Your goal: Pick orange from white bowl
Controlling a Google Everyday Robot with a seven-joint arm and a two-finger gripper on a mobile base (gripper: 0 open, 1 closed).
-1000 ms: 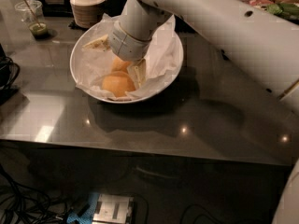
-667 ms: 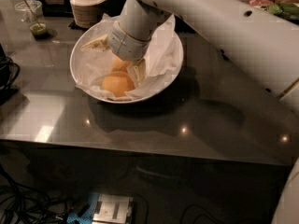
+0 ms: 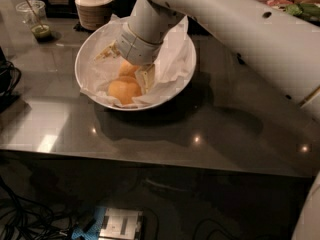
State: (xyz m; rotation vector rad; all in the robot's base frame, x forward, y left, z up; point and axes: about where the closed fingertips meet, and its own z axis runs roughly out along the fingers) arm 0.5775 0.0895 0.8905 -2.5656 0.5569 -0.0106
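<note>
The gripper has begun to close since a second ago: it is still down inside the bowl [image 3: 88, 59], low on the paper [image 3: 175, 59] lining, and touches the right side of the orange [image 3: 124, 90]. The orange lies in the bowl's front half, with a second orange lump just behind it, half under the wrist. The arm [image 3: 240, 29] covers the bowl's back right rim. Both fingers of the gripper show, so I can tell that it is still parted.
</note>
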